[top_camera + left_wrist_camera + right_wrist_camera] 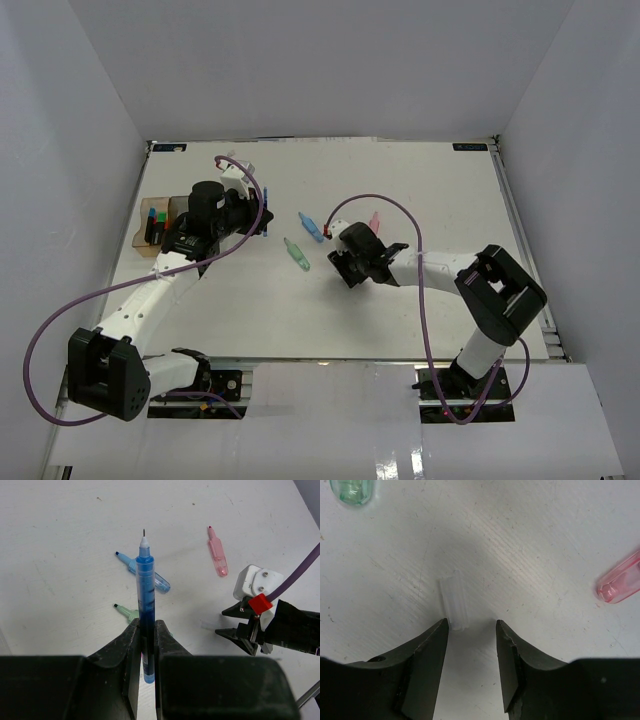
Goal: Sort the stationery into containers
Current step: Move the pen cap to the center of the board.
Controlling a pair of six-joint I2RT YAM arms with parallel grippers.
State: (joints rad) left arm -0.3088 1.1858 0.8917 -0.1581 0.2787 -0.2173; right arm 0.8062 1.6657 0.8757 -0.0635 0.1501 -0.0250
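The left arm (150, 300) rises from its base towards the containers (143, 228), with its wrist hanging over their right part. The left gripper (145, 630) points away from the containers to the right, its jaws clamped on a blue pen (145, 595) that juts forward between them. The right arm (440, 268) stands far to the right of the containers, bent sharply at the elbow, its forearm stretched low towards them. The right gripper (471, 626) is well apart from the containers, tipped downward, with its jaws parted.

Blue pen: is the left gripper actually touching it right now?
Touching. The left wrist view shows the left gripper closed on the blue pen, with both fingers pressed against its barrel.
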